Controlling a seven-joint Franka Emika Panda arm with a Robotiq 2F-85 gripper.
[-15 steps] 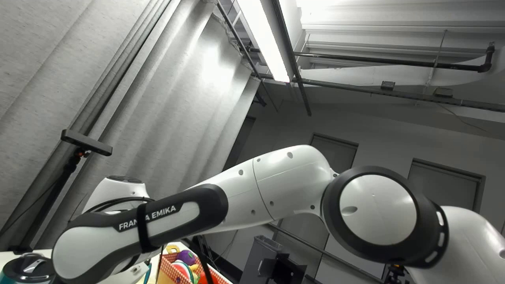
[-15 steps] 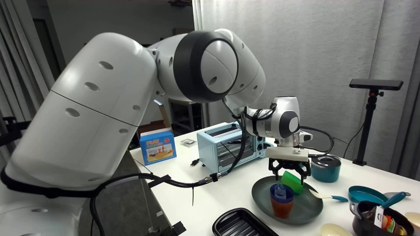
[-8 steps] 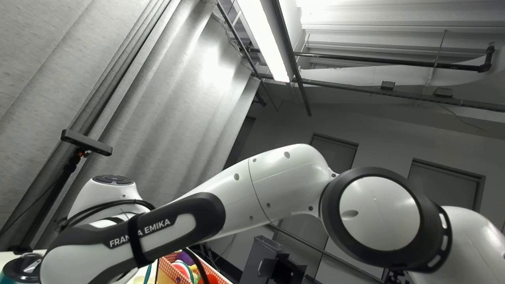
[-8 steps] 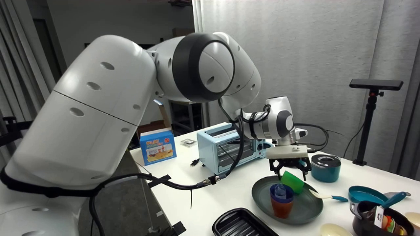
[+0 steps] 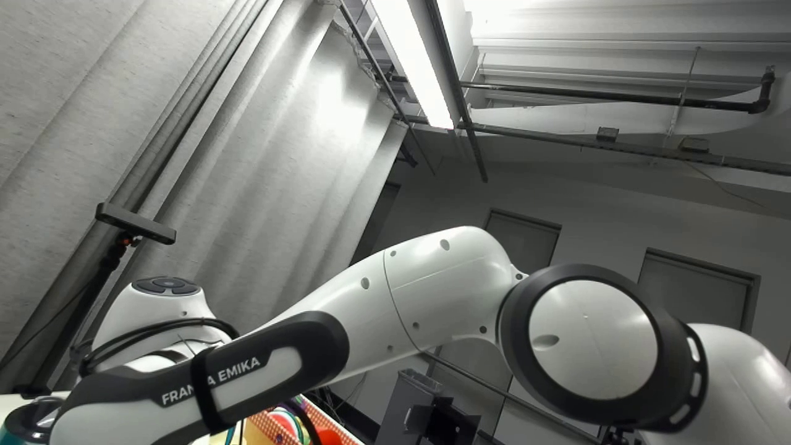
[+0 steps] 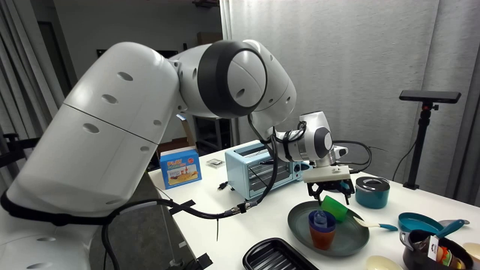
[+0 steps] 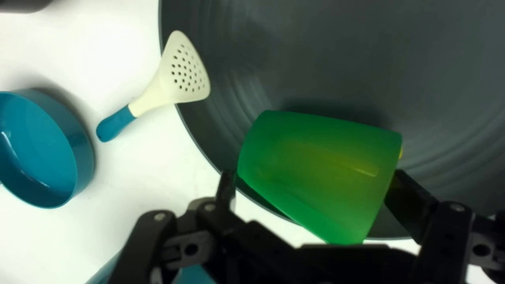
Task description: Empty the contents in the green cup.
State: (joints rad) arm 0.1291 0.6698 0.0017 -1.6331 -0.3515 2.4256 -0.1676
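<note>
"What is being shown in an exterior view?"

"The arm, by which a checkered container is being partly covered."

"And the green cup?"

"In an exterior view it is being supported, tipped over, by the dark plate, near the stacked cups."

"And in the wrist view?"

"The cup is being straddled by the gripper, whose fingers are being held spread; whether contact is being made cannot be told. Something yellow is being glimpsed at the cup's edge."
</note>
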